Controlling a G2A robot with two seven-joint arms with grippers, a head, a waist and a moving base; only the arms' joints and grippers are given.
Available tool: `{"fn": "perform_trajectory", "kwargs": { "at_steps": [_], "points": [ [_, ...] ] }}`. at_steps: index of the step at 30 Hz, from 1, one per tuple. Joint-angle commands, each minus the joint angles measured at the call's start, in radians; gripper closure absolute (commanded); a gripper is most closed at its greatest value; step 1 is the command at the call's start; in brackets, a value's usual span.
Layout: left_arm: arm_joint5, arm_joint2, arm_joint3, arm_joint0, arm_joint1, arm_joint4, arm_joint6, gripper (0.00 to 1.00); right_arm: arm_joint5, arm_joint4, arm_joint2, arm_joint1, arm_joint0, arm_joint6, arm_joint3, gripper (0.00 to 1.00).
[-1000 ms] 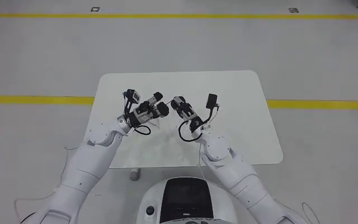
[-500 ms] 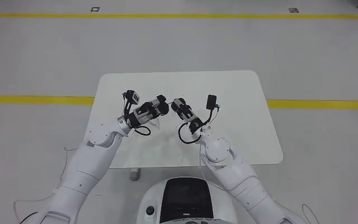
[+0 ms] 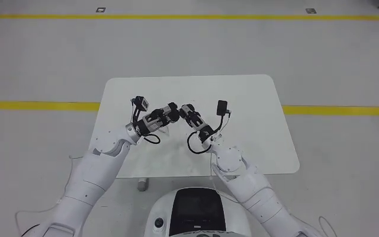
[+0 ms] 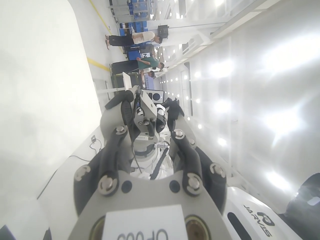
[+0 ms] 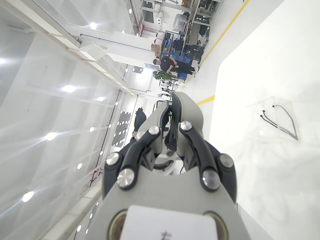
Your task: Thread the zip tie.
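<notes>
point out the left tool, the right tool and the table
left tool (image 3: 173, 112), top view, between its fingertips
right tool (image 3: 185, 109), top view, between its fingertips
table (image 3: 251, 95), top view, bare surface

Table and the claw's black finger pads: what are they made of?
Table: looks like smooth white plastic or coated board with a faint sheen; the pictures don't show which. Left claw finger pads: probably black rubber, because they look matte and ribbed, as if for grip. Its screws: shiny silver metal.
</notes>
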Motion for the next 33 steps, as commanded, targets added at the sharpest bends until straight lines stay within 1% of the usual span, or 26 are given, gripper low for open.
{"fn": "perform_trajectory", "kwargs": {
  "at_steps": [1,6,8,13,14,16,23,24,25,26,30,33],
  "points": [
    [0.003,0.001,0.001,-0.001,0.0,0.004,0.001,0.76,0.001,-0.003,0.001,-0.001,0.0,0.0,0.0,1.0],
    [0.007,0.002,0.002,-0.001,0.0,0.008,0.002,0.82,0.002,-0.017,0.005,-0.003,-0.002,-0.004,0.0,1.0],
    [0.01,0.002,0.002,-0.001,0.001,0.009,0.003,0.82,0.004,-0.024,0.006,-0.003,-0.003,-0.005,-0.001,1.0],
    [0.017,0.009,0.005,-0.004,0.0,0.013,0.003,0.87,0.004,-0.032,0.011,-0.004,-0.008,-0.002,-0.005,1.0],
    [0.019,0.01,0.005,-0.005,0.0,0.014,0.003,0.9,0.004,-0.033,0.011,-0.004,-0.008,0.0,-0.005,1.0],
    [0.021,0.012,0.007,-0.007,-0.001,0.015,0.003,1.0,0.001,-0.033,0.013,-0.005,-0.01,0.006,-0.006,1.0],
    [0.026,0.014,0.014,-0.012,-0.001,0.014,-0.003,1.0,-0.009,-0.027,0.018,-0.007,-0.011,0.018,-0.005,1.0],
    [0.026,0.015,0.015,-0.012,-0.001,0.014,-0.004,1.0,-0.01,-0.027,0.019,-0.008,-0.011,0.021,-0.004,0.83],
    [0.025,0.014,0.015,-0.012,-0.001,0.013,-0.005,1.0,-0.012,-0.026,0.02,-0.008,-0.01,0.024,-0.003,0.24],
    [0.025,0.013,0.016,-0.012,0.0,0.013,-0.006,1.0,-0.013,-0.025,0.021,-0.008,-0.01,0.025,-0.003,0.0],
    [0.026,-0.003,0.01,-0.005,0.005,0.017,-0.018,1.0,-0.028,-0.019,0.036,-0.006,-0.012,0.047,-0.005,0.0],
    [0.02,-0.026,0.003,0.0,0.012,0.008,-0.051,1.0,-0.038,0.005,0.062,0.001,-0.009,0.119,-0.003,0.0]
  ]
}}
